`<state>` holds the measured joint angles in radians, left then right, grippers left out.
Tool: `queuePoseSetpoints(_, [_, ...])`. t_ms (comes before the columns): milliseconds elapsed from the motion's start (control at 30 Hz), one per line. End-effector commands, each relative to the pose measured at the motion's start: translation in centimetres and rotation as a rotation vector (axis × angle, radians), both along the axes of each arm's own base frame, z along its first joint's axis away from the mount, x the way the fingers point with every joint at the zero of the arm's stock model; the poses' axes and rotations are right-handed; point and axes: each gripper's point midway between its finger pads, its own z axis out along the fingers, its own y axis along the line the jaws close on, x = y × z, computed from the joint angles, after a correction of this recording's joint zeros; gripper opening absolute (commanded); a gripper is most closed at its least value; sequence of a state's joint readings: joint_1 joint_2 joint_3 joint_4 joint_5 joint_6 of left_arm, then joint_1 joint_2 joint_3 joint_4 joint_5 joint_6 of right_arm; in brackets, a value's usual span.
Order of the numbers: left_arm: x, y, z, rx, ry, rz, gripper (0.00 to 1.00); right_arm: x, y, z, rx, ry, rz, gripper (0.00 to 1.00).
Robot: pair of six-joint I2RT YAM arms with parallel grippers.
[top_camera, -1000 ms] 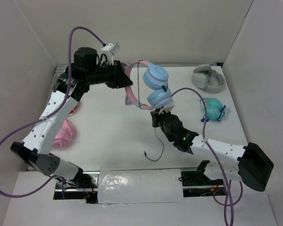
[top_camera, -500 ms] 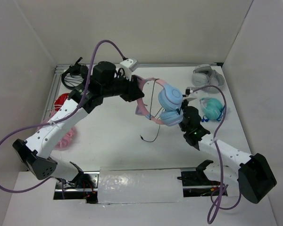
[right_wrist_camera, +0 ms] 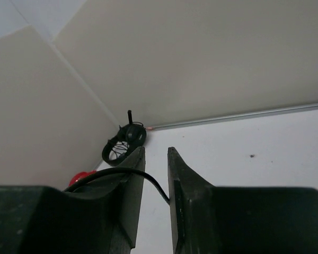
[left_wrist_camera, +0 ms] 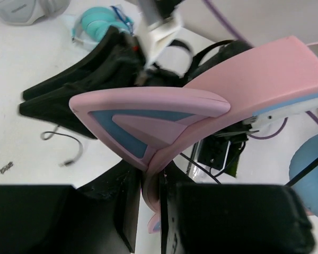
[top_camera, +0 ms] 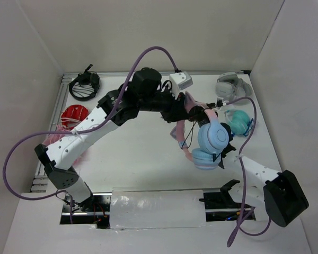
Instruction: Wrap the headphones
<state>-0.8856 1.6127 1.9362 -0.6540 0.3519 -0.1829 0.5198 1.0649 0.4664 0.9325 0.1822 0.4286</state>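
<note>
The headphones have a pink cat-eared headband (top_camera: 186, 108) and two light blue ear cups (top_camera: 212, 138), and they are held up over the right middle of the table. My left gripper (top_camera: 181, 114) is shut on the headband (left_wrist_camera: 212, 100), which is pinched between the jaws (left_wrist_camera: 151, 203). The thin black cable (top_camera: 187, 138) hangs below the band, and its free end lies on the table (left_wrist_camera: 69, 157). My right gripper (right_wrist_camera: 155, 156) sits behind the ear cups, mostly hidden from above. Its jaws stand a narrow gap apart, with the cable (right_wrist_camera: 122, 173) crossing over the left finger into the gap.
Turquoise headphones (top_camera: 237, 121) and grey headphones (top_camera: 233, 84) lie at the back right, close to the raised cups. Black headphones (top_camera: 84, 84) and red ones (top_camera: 74, 114) lie at the back left. Pink ones (top_camera: 54, 140) lie behind the left arm.
My left arm has swung the headphones from the back middle to the right middle. The right gripper has risen behind the cups, and the cable's free end was dragged right.
</note>
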Motion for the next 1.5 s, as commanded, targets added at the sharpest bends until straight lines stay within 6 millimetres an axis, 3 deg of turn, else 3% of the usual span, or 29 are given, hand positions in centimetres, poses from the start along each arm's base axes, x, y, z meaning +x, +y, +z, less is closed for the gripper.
queuePoseSetpoints(0, [-2.8, -0.9, 2.8, -0.052, 0.028, -0.076, 0.0, 0.5, -0.8, 5.0, 0.144, -0.134, -0.032, 0.31])
queuePoseSetpoints(200, [-3.9, -0.7, 4.1, -0.058, -0.003, -0.053, 0.0, 2.9, -0.2, 6.2, 0.15, -0.147, -0.048, 0.35])
queuePoseSetpoints(433, [-5.2, 0.6, 4.0, -0.052, 0.007, -0.05, 0.0, 5.2, -2.3, 9.0, 0.268, -0.221, -0.077, 0.37])
queuePoseSetpoints(567, [-4.8, 1.4, 3.2, -0.027, 0.005, -0.005, 0.0, 5.6, -1.7, 10.5, 0.229, -0.282, -0.015, 0.19])
queuePoseSetpoints(600, [-4.2, 1.6, 2.0, -0.001, 0.008, 0.035, 0.0, 5.6, -1.7, 11.1, 0.216, -0.296, -0.016, 0.09])
queuePoseSetpoints(633, [-3.8, 2.0, 1.8, 0.002, -0.002, 0.062, 0.0, 5.9, -1.4, 10.8, 0.149, -0.289, -0.022, 0.04])
queuePoseSetpoints(667, [-3.2, 2.2, 0.3, 0.037, 0.005, 0.093, 0.0, 5.7, -1.8, 12.1, 0.12, -0.311, -0.04, 0.02])
queuePoseSetpoints(733, [-1.8, 2.9, -0.6, 0.066, -0.011, 0.169, 0.0, 6.2, -1.6, 11.3, -0.001, -0.265, -0.06, 0.0])
queuePoseSetpoints(767, [-0.9, 3.3, -1.2, 0.079, 0.0, 0.197, 0.0, 5.8, -2.0, 12.3, -0.063, -0.293, -0.082, 0.0])
queuePoseSetpoints(833, [-0.4, 3.2, -2.2, 0.093, 0.009, 0.187, 0.0, 5.9, -2.5, 11.8, -0.143, -0.267, -0.095, 0.0])
queuePoseSetpoints(867, [0.1, 3.4, -3.8, 0.13, 0.017, 0.216, 0.0, 5.5, -3.1, 13.3, -0.162, -0.287, -0.115, 0.0])
queuePoseSetpoints(900, [0.6, 3.6, -4.7, 0.149, 0.036, 0.26, 0.0, 5.9, -3.4, 12.5, -0.195, -0.23, -0.121, 0.0])
queuePoseSetpoints(1033, [1.5, 4.1, -9.7, 0.245, 0.098, 0.318, 0.0, 4.6, -5.6, 14.8, -0.247, -0.249, -0.152, 0.0])
queuePoseSetpoints(1100, [2.3, 4.3, -11.2, 0.281, 0.112, 0.37, 0.0, 4.3, -5.8, 15.0, -0.282, -0.23, -0.16, 0.0])
queuePoseSetpoints(1133, [2.9, 4.8, -11.8, 0.301, 0.118, 0.406, 0.0, 3.8, -6.0, 15.9, -0.287, -0.241, -0.162, 0.0])
queuePoseSetpoints(1300, [5.0, 6.1, -14.3, 0.344, 0.196, 0.488, 0.0, 2.4, -6.4, 16.4, -0.342, -0.207, -0.164, 0.0])
queuePoseSetpoints(1400, [6.7, 6.8, -14.9, 0.353, 0.206, 0.537, 0.0, 1.5, -5.6, 16.3, -0.398, -0.211, -0.121, 0.0])
queuePoseSetpoints(1467, [6.8, 6.6, -14.8, 0.342, 0.231, 0.511, 0.0, 1.5, -4.9, 15.0, -0.457, -0.159, -0.078, 0.0])
